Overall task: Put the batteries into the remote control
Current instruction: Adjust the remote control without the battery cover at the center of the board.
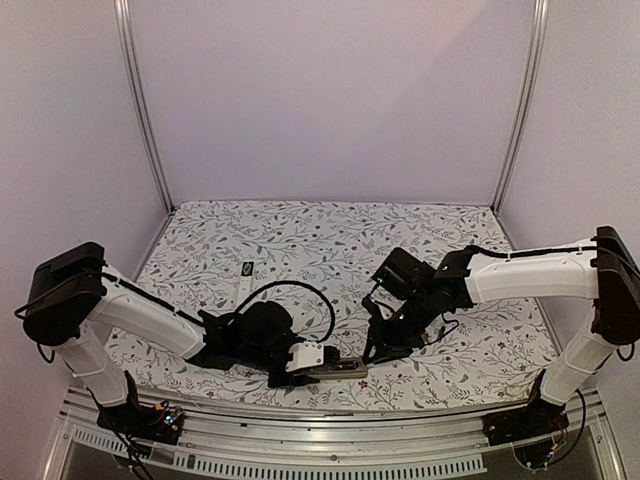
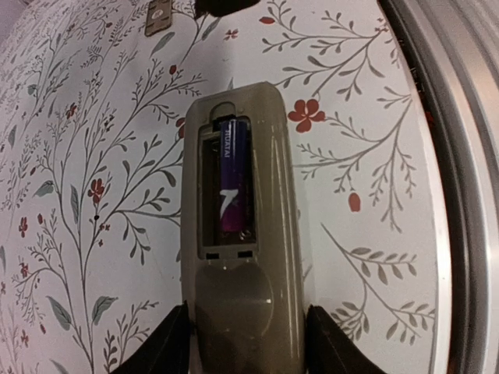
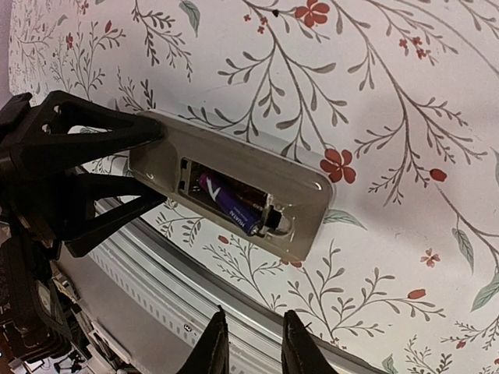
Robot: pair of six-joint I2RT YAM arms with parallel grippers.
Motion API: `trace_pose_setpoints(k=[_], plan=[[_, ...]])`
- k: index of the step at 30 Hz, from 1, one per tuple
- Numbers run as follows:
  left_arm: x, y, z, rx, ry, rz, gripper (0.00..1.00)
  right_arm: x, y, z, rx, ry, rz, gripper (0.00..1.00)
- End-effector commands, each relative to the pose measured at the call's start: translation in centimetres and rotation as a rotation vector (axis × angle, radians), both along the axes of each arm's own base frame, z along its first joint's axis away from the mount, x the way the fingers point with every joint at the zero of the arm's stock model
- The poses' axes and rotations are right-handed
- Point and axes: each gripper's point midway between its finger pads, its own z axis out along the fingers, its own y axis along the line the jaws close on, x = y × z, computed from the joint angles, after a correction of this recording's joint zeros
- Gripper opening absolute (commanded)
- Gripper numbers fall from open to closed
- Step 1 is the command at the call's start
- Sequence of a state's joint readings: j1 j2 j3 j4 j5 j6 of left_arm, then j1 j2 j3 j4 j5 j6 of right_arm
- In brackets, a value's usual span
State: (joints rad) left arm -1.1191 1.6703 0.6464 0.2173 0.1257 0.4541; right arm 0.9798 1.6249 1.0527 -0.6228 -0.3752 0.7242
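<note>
Lower centre of the overhead frame: the left pincer [image 2: 248, 336] clamps the remote control [image 2: 238, 304] flat on the desk [image 2: 93, 156], one purple battery [image 2: 231, 183] in its open bay. The right pincer [image 3: 253, 343], narrowly parted and empty, would best press the cell home squarely.

Robot test booth, not a home.
Blank pale walls [image 1: 330, 90] and metal posts [image 1: 140, 100] close in behind and beside the table [image 1: 300, 230], under its flowered cloth [image 1: 450, 225]; a metal rail [image 1: 330, 422] along its near edge carries two robot arms [image 1: 140, 310].
</note>
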Motion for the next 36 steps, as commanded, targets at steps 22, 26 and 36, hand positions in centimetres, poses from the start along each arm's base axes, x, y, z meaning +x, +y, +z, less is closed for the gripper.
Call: trace_pose_setpoints(k=[22,26,36], plan=[[0.1,0.8,-1.1,0.051,-0.096,0.083,0.53,1.9,2.3,-2.2,0.003,-0.050,0.086,0.20],[-0.3,0.8,-0.8,0.041,-0.078,0.074,0.55,0.9,2.0,-2.5,0.015,0.018,0.060,0.19],[-0.8,1.2,0.2,0.012,-0.067,0.068,0.60,2.7,5.4,0.3,0.160,-0.148,0.230,0.19]])
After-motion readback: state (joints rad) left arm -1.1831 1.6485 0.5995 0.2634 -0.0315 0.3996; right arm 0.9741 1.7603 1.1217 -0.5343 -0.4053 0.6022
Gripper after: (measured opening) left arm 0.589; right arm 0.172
